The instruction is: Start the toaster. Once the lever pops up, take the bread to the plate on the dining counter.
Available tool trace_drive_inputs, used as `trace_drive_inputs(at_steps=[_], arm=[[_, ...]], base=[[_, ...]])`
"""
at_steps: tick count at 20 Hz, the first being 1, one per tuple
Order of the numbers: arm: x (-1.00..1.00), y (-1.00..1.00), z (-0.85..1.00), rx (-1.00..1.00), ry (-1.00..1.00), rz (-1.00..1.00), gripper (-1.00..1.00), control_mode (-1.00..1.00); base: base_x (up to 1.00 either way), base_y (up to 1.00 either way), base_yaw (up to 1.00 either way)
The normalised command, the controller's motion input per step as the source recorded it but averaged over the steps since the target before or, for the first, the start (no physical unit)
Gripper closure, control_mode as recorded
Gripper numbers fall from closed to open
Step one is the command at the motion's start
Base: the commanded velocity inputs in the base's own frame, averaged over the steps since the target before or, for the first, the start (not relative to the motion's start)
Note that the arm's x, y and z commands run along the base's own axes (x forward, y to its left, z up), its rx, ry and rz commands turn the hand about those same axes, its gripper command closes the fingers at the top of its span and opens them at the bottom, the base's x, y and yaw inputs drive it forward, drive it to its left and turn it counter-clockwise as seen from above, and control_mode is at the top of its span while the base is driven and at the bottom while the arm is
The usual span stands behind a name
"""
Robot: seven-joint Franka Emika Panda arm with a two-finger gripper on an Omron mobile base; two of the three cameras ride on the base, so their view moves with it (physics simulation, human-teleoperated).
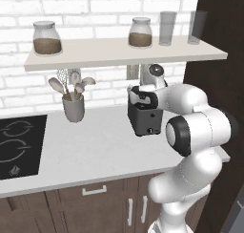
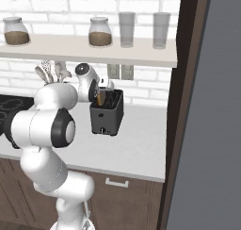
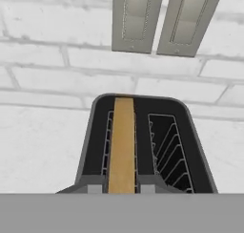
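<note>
Hovering over the toaster, the tool is sitting above the bread in the nine-o'clock slot; I cannot tell its grip. Judging: extraction step, needing a straight upward lift.

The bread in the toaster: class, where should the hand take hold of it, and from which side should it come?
Grip the bread by its top edge, pinching across its thin faces. It stands upright in one slot of the toaster, so probably only that edge is reachable. Come straight down from above, below the shelf.
</note>
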Motion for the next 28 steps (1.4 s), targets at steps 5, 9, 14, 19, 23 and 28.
trace_drive_inputs(at_steps=[5,9,14,19,23,28], arm=[[0.00,0.00,0.26,0.00,-0.14,0.00,1.00,-1.00],[-0.14,0.00,0.13,0.00,-0.14,0.00,1.00,-1.00],[-0.26,0.01,0.09,0.01,-0.13,0.00,1.00,-1.00],[-0.23,0.02,0.36,0.05,-0.09,0.00,1.00,-1.00],[-0.37,0.01,0.52,0.09,-0.03,0.00,1.00,-1.00],[-0.82,0.00,0.42,0.08,0.00,0.00,1.00,-1.00]], base=[[0.00,0.00,0.00],[0.00,0.00,0.00],[0.00,0.00,0.00],[0.00,0.00,0.00],[0.00,0.00,0.00],[0.00,0.00,0.00]])
